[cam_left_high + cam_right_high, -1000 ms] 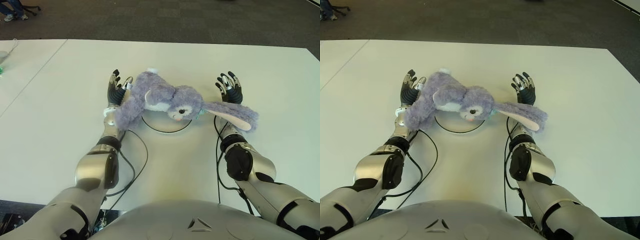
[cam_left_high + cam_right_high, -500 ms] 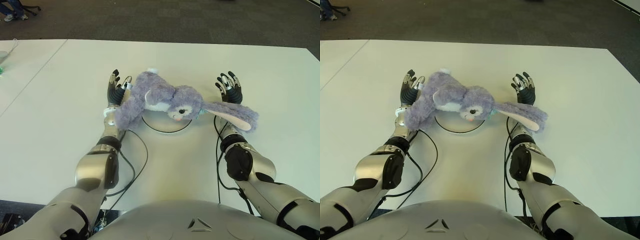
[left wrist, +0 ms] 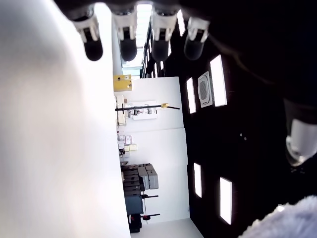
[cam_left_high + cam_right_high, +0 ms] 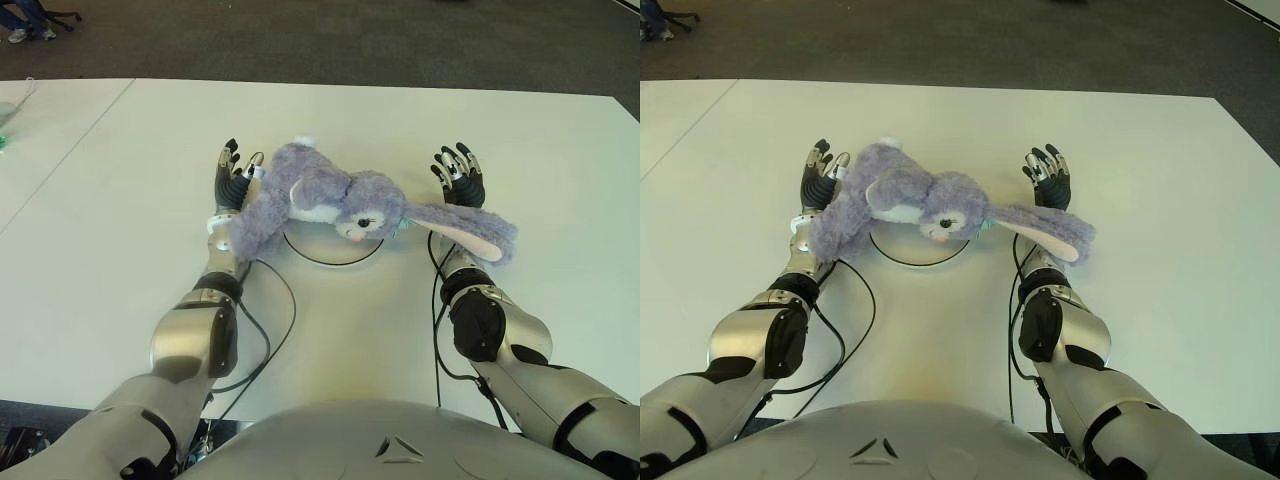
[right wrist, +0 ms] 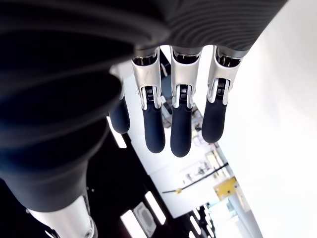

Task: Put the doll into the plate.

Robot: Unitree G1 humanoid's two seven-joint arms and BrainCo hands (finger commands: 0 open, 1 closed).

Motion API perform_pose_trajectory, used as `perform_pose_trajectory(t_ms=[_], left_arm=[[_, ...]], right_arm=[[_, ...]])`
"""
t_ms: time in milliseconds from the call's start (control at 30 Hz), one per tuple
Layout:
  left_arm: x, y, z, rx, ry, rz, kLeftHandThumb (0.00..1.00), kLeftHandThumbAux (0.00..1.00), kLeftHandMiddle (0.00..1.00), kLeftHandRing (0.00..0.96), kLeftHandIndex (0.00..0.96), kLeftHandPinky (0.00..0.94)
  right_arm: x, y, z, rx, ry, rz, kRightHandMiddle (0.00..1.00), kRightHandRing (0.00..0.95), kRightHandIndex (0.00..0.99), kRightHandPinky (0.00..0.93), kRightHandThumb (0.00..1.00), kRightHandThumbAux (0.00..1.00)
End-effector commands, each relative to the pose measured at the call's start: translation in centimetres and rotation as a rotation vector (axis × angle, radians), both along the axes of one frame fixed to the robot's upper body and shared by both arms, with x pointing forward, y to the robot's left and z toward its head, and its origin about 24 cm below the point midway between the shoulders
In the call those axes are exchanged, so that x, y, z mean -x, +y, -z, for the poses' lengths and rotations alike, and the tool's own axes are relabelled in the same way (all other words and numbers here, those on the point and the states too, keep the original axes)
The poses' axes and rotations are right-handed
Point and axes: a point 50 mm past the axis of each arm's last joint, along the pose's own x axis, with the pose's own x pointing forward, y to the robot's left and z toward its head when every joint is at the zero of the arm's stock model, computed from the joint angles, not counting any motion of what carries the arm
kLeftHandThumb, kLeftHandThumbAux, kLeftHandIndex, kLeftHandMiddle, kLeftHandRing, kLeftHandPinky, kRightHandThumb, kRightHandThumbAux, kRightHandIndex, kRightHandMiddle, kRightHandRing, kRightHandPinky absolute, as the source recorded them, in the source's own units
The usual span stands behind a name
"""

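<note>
Here, fluffy doll (image 4: 330,200) (round plate (image 4: 335,252) beneath)

No text, label, brand, number or sign can be read on anything here.

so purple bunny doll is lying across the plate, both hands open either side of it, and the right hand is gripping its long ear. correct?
Not quite: the right hand grips nothing. Its fingers are spread open beside the ear, as the eye views show. The rest holds: the doll lies across the plate, and the left hand is open on its other side.
</note>
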Motion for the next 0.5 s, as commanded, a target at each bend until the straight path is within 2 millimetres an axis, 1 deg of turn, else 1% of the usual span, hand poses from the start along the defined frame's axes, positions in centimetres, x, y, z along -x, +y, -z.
perform_pose_trajectory(t_ms=[33, 200, 333, 500], left_arm=[[7.61, -1.31, 8.67, 0.039, 0.408, 0.009, 0.0, 0.476, 0.0, 0.0, 0.0, 0.0], [7.73, -1.17, 8.79, 0.047, 0.417, 0.006, 0.0, 0.482, 0.0, 0.0, 0.0, 0.0], [7.78, -1.09, 8.85, 0.051, 0.423, 0.004, 0.0, 0.481, 0.0, 0.0, 0.0, 0.0], [7.77, -0.94, 8.83, 0.052, 0.422, -0.005, 0.0, 0.471, 0.0, 0.0, 0.0, 0.0]], right_arm=[[8.24, 2.64, 9.94, -0.191, 0.421, -0.005, 0.287, 0.287, 0.2, 0.279, 0.142, 0.804], [8.31, 2.74, 9.99, -0.181, 0.426, -0.009, 0.288, 0.291, 0.199, 0.285, 0.145, 0.806], [8.36, 2.78, 10.02, -0.166, 0.432, -0.019, 0.287, 0.287, 0.197, 0.269, 0.145, 0.799], [8.42, 2.82, 10.1, -0.152, 0.443, -0.031, 0.286, 0.289, 0.197, 0.283, 0.145, 0.794]])
